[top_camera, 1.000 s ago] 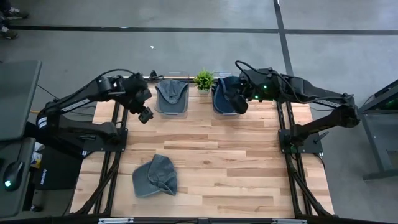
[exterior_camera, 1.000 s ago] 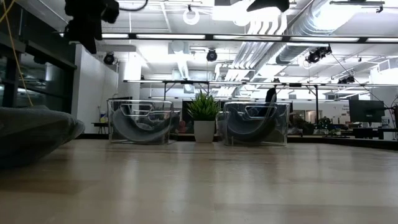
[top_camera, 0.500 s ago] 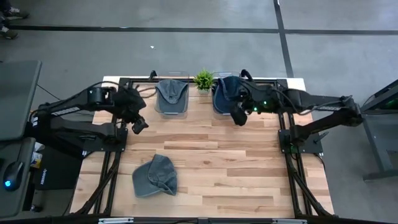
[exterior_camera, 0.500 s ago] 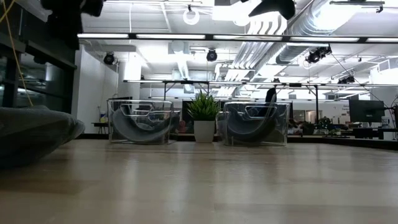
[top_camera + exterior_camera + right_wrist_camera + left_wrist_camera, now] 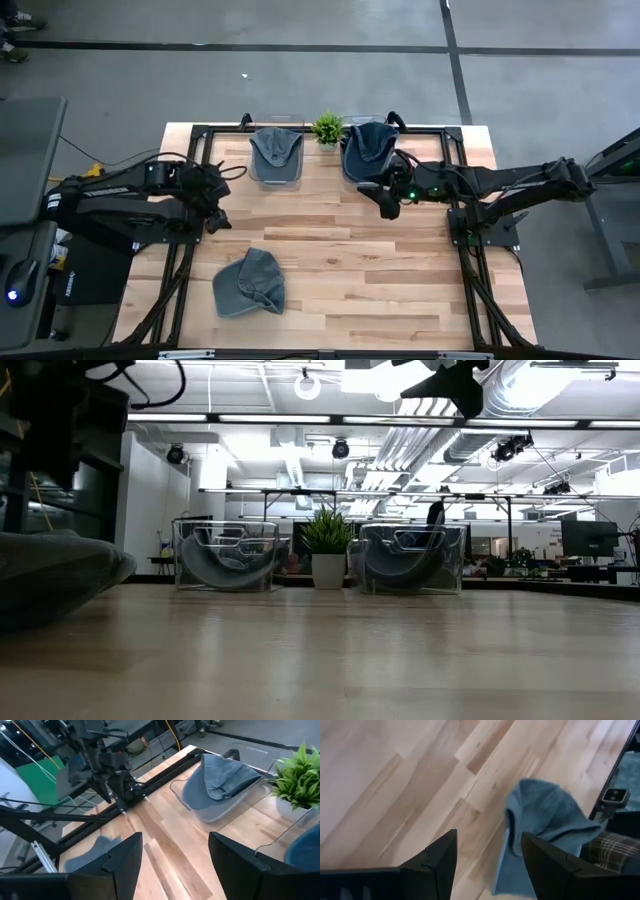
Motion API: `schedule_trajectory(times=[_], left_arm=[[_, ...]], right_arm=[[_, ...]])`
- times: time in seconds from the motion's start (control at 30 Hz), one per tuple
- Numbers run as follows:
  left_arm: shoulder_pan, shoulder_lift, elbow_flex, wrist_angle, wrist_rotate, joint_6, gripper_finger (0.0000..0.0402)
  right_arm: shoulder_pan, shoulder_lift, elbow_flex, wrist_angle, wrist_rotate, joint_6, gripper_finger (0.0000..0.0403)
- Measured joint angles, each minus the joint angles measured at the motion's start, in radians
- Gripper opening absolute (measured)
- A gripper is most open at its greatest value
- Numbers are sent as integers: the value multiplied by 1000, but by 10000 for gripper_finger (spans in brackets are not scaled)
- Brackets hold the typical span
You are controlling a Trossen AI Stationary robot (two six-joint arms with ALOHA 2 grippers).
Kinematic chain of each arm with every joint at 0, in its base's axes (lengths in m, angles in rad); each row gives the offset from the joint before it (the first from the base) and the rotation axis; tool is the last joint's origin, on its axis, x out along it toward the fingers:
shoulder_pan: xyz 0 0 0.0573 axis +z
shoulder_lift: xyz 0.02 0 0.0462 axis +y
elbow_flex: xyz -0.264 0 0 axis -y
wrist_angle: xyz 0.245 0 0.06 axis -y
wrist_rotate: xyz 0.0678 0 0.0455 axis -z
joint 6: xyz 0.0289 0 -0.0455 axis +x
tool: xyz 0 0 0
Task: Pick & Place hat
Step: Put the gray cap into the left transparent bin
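Note:
A blue-grey hat (image 5: 250,283) lies flat on the table near its near left part; it also shows in the left wrist view (image 5: 545,820) and at the left of the low view (image 5: 50,575). My left gripper (image 5: 216,222) is open and empty above the table's left side, on the far side of this hat. My right gripper (image 5: 388,208) is open and empty above the table's far right part, near a clear bin (image 5: 366,166) that holds a blue hat. A second clear bin (image 5: 275,160) holds another hat (image 5: 220,777).
A small potted plant (image 5: 327,128) stands between the two bins at the far edge. Black frame rails run along the table's left (image 5: 190,190) and right (image 5: 458,200) sides. Bare wood lies in the table's middle (image 5: 340,260).
My left gripper has moved toward the table's near edge and down, toward the loose hat. My right gripper has drawn back from the right bin toward the near edge and has also come down. The hats have not moved.

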Motion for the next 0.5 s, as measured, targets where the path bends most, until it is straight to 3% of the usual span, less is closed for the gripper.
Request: schedule_trajectory(times=[0.23,0.5], left_arm=[[0,-89,-122,84,108,23,198],[0,-105,-244,214,228,85,198]], right_arm=[[-1,1,-10,15,-49,-8,222],[-1,2,-10,4,-87,-19,222]])
